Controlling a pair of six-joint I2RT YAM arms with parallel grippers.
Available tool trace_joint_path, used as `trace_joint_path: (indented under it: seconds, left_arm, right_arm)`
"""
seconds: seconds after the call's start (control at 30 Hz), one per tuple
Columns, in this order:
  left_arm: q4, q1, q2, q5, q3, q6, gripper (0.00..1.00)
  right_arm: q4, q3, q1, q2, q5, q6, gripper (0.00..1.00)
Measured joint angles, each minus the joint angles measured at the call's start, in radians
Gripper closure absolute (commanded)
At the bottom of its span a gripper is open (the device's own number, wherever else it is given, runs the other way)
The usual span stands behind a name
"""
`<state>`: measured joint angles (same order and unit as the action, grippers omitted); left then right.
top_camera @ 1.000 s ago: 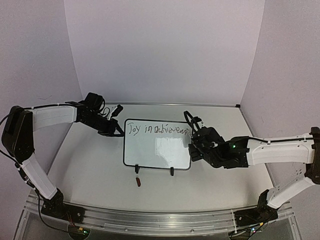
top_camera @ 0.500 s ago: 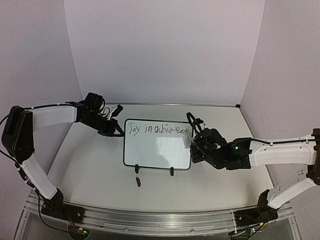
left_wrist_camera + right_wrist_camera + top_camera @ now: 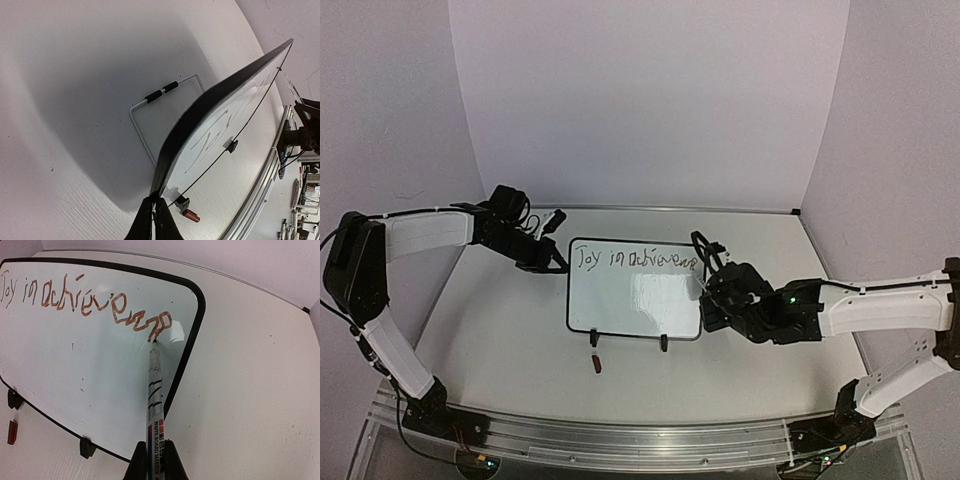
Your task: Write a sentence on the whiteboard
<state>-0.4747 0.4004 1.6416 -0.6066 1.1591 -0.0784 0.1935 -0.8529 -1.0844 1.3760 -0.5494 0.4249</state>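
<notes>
The whiteboard point(image 3: 633, 300) stands propped in the middle of the table, with "Joy in achievem.." in red along its top. My left gripper point(image 3: 558, 266) is shut on its left edge; in the left wrist view the jaws point(image 3: 154, 216) pinch the black frame edge point(image 3: 175, 145). My right gripper point(image 3: 710, 300) is shut on a whiteboard marker point(image 3: 154, 395). The marker's tip point(image 3: 154, 341) touches the board point(image 3: 75, 365) just under the last red letters near the right edge.
A red marker cap point(image 3: 597, 363) lies on the table in front of the board, also seen in the left wrist view point(image 3: 191, 215) and at the right wrist view's left edge point(image 3: 12, 432). The board's wire stand point(image 3: 150, 107) sits behind it. Two black clip feet point(image 3: 663, 343) hold its lower edge.
My right gripper has shifted slightly down and left beside the board's right edge, moving the marker tip at the end of the writing. The left arm and the board have not moved.
</notes>
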Motion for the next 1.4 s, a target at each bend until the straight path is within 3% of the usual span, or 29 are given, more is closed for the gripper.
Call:
trace_joint_path:
  seconds: [0.6, 1.4]
  left_arm:
    - [0.0, 0.0, 0.0, 0.0, 0.0, 0.0, 0.97]
    - [0.0, 0.0, 0.0, 0.0, 0.0, 0.0, 0.97]
  right_arm:
    - [0.018, 0.003, -0.006, -0.057, -0.037, -0.005, 1.0]
    - [0.017, 0.01, -0.006, -0.012, -0.006, -0.001, 1.0]
